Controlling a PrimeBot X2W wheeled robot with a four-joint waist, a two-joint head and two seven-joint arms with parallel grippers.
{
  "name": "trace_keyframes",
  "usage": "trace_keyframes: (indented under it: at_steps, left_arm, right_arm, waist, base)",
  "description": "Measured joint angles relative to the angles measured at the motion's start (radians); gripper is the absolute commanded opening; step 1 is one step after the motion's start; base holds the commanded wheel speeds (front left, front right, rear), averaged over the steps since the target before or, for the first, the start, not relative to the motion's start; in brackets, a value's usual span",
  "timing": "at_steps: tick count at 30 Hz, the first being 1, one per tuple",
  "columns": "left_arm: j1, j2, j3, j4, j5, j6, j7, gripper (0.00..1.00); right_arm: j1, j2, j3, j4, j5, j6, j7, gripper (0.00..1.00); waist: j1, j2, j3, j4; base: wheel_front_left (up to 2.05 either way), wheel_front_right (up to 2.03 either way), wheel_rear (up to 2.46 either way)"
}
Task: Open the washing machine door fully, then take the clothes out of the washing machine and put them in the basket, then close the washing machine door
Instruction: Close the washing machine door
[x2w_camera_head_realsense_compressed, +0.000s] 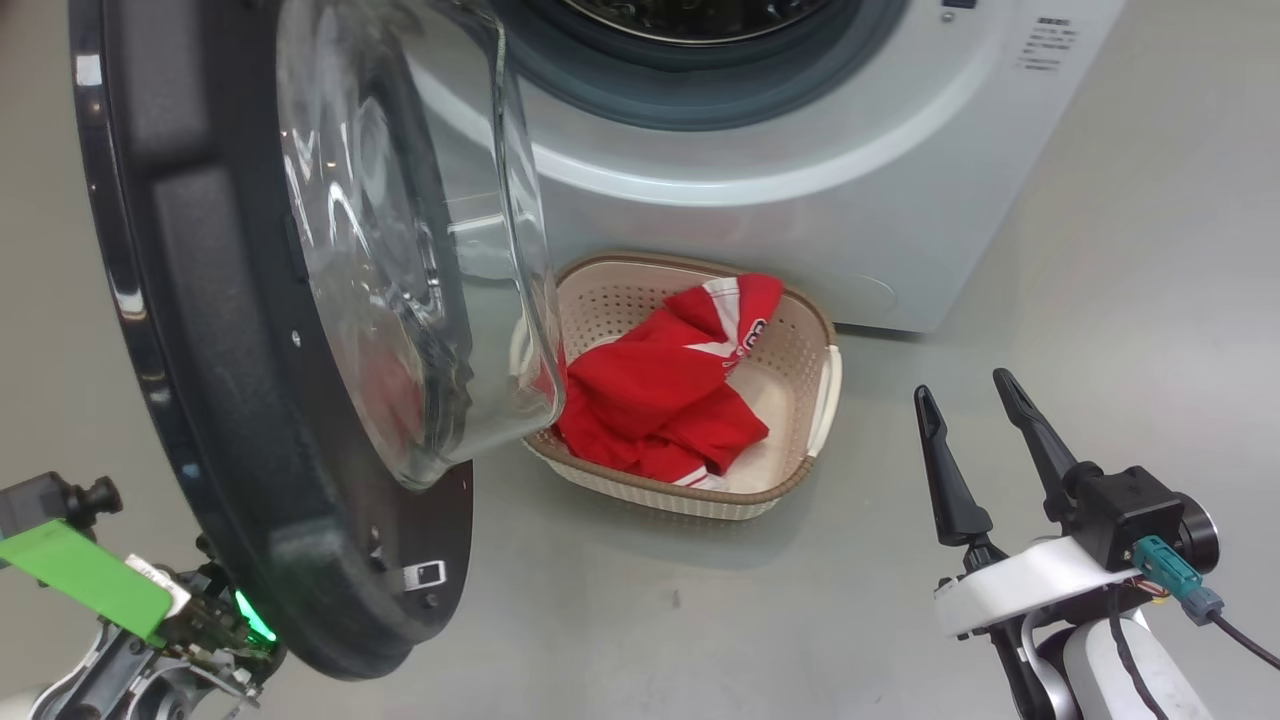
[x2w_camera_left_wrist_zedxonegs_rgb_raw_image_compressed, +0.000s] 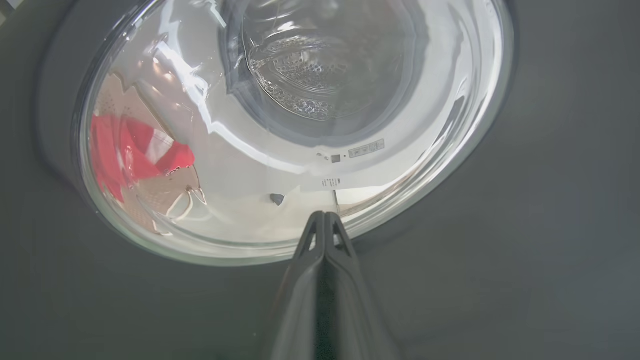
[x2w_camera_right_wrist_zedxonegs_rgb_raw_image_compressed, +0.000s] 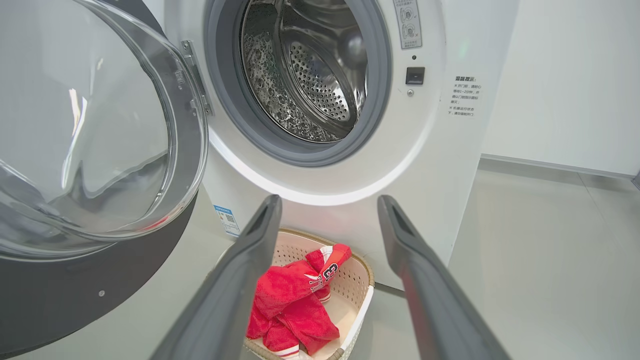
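Lying heaped in the basket (x2w_camera_head_realsense_compressed: 812, 335) before the washing machine (x2w_camera_head_realsense_compressed: 780, 150), the clothes (x2w_camera_head_realsense_compressed: 660, 395) sit beside the open washing machine door (x2w_camera_head_realsense_compressed: 200, 350). The left gripper (x2w_camera_left_wrist_zedxonegs_rgb_raw_image_compressed: 325, 220) has its jaws together behind it, and the right gripper (x2w_camera_head_realsense_compressed: 960, 384) has its jaws apart.

You've got a smooth, pale grey floor (x2w_camera_head_realsense_compressed: 1150, 250) all round, slightly glossy, catching soft reflections. In the right wrist view there's a plain white wall (x2w_camera_right_wrist_zedxonegs_rgb_raw_image_compressed: 565, 75), with a thin grey skirting strip (x2w_camera_right_wrist_zedxonegs_rgb_raw_image_compressed: 540, 164) where it meets the floor. The light is bright and even.
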Motion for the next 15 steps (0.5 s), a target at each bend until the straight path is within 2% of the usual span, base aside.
trace_keyframes:
  at_steps: [15]
  left_arm:
    - [0.024, -0.058, -0.008, -0.062, 0.020, 0.000, 0.034, 0.00]
  right_arm:
    - [-0.022, 0.028, 0.010, 0.044, 0.021, 0.000, -0.031, 1.00]
  waist:
    - [0.0000, 0.0000, 0.008, -0.186]
  base:
    - [0.00, 0.00, 0.00]
